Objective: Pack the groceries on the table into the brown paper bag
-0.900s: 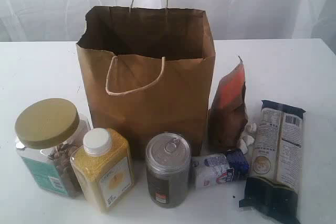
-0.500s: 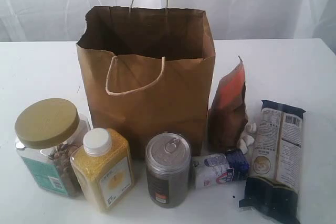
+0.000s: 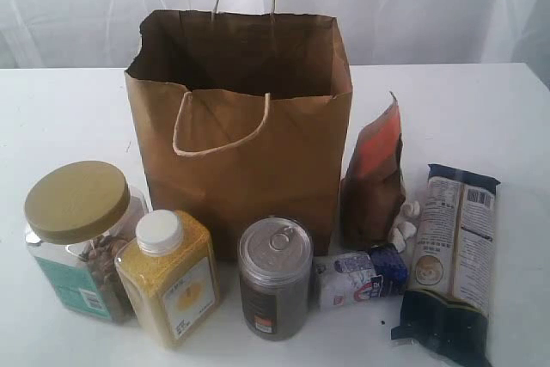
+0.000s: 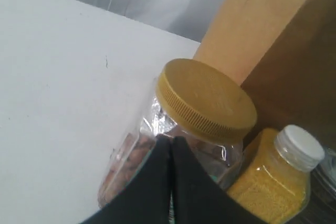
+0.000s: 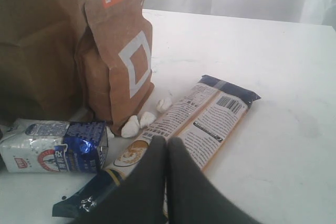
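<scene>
Left fingers (image 4: 157,182) are clenched together on nothing, their closed dark tips pointing at the jar (image 4: 178,129). Right fingers (image 5: 149,182) are pressed shut and empty as well, aimed at the near end of the pasta (image 5: 202,116).

Over the last second the exterior view shows no change. The jar, bottle (image 3: 168,285), can (image 3: 275,281), packet (image 3: 357,277), pouch (image 3: 374,182) and pasta all sit where they were on the surface (image 3: 69,118). The bag (image 3: 245,143) stands upright behind them with its mouth open. By that, packing looks not yet begun: all six groceries are outside the bag, and neither arm has taken anything.

Only the exterior view shows the whole row, the bag's open mouth and its cord handles, but neither arm appears in it. The left wrist view adds the ridged rim of the jar's lid, brown pieces behind its clear wall, and the bottle just beside the jar against the bag's side. The right wrist view shows the pouch's face, with a white square and an orange label at the top. It also shows the packet lying on its side, and white crumbs (image 5: 139,121) between the pouch and the pasta. How deep the bag is, or whether anything lies at its bottom, no view shows.
</scene>
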Controlling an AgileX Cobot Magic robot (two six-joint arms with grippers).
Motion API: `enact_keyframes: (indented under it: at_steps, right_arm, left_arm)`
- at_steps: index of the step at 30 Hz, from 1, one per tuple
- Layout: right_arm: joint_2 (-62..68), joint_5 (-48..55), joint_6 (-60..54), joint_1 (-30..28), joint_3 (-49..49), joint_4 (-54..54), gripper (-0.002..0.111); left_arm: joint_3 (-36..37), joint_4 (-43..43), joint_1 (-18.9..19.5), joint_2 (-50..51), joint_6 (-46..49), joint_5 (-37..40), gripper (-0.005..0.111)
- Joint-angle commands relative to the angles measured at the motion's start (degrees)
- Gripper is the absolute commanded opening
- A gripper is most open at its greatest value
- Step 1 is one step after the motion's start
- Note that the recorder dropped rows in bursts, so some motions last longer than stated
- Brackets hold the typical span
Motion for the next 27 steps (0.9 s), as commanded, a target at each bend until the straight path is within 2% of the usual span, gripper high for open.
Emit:
enact_keyframes:
  at_steps: [1,3,5,7,9,11,14,16,20,22,27]
  right_arm:
    - [-0.3,-0.1,0.2,0.0,0.3,-0.3,0.000]
    - [-0.3,-0.1,0.2,0.0,0.3,-0.3,0.000]
    - [-0.3,-0.1,0.2,0.0,0.3,-0.3,0.000]
    - [-0.3,-0.1,0.2,0.0,0.3,-0.3,0.000]
    - [-0.3,-0.1,0.2,0.0,0.3,-0.3,0.000]
    - [-0.3,-0.1,0.2,0.0,0.3,-0.3,0.000]
    - [-0.3,-0.1,0.2,0.0,0.3,-0.3,0.000]
    - [-0.3,-0.1,0.2,0.0,0.3,-0.3,0.000]
    - [-0.3,-0.1,0.2,0.0,0.3,-0.3,0.000]
    - [-0.3,-0.1,0.2,0.0,0.3,-0.3,0.000]
    - [-0.3,-0.1,0.2,0.0,0.3,-0.3,0.000]
  left_arm:
    - [0.2,-1.4,0.1,-0.3,-4.4,6.3,0.000]
    - [-0.8,-1.4,0.1,-0.3,-2.1,7.0,0.000]
    - [-4.8,-3.8,0.1,-0.3,1.2,10.7,0.000]
    - [-12.1,-14.0,0.1,-0.3,13.4,16.5,0.000]
    - [-16.7,-23.3,0.1,1.5,24.7,17.7,0.000]
    - [-22.9,-27.8,0.1,5.1,32.3,18.9,0.000]
    - [-31.7,-26.4,0.1,12.6,33.0,22.8,0.000]
    - [-39.9,-22.5,0.1,21.4,29.8,31.5,0.000]
    - [-52.9,-5.2,0.1,35.1,21.3,43.6,0.000]
    - [-57.9,0.6,0.1,41.2,17.7,48.2,0.000]
    - [-65.7,-0.2,0.1,53.8,21.2,56.2,0.000]
